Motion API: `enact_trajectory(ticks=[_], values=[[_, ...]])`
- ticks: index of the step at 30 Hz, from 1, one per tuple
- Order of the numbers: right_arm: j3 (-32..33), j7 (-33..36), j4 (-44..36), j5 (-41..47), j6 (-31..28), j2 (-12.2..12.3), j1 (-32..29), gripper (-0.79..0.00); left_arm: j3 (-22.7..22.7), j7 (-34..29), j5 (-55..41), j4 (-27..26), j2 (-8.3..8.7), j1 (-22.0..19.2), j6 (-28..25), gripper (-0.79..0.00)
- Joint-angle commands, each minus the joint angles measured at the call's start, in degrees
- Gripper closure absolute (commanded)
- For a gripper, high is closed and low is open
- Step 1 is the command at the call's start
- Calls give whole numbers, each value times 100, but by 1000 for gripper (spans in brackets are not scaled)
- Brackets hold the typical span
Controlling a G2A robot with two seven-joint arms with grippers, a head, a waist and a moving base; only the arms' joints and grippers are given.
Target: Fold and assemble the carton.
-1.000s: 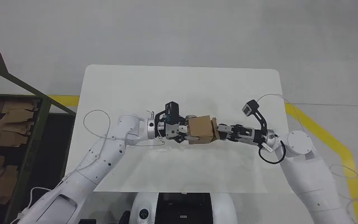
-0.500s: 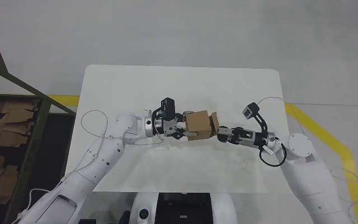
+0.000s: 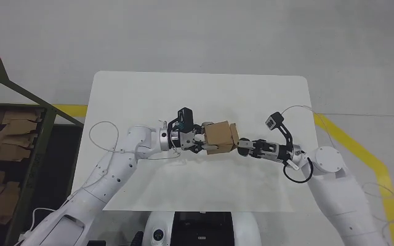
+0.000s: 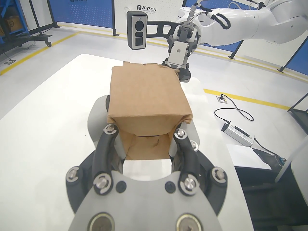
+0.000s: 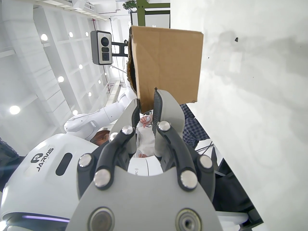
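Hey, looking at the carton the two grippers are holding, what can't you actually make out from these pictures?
Carton far end, left wrist view: its own top panel hides those flaps.
Carton underside, top view: its body hides whether it touches the table.
Right gripper, top view: too small to judge its hold.
Carton interior, left wrist view: a folded-in flap covers most of it.

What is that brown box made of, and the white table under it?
The box looks like plain cardboard, probably corrugated. It is matt brown, with creased folds and a rough, frayed edge at one end. The table has a smooth white top with a slight sheen that picks up soft shadows. It may be laminate or painted board, but the look alone cannot settle that.
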Motion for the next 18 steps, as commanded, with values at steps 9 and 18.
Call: enact_trajectory(ticks=[9, 18], values=[[-88, -73, -43, -61, 36, -8, 65, -83, -6, 1, 68, -35, -9, 11, 6, -382], [-179, -159, -52, -81, 32, -25, 161, -37, -7, 14, 152, -65, -19, 8, 20, -382]])
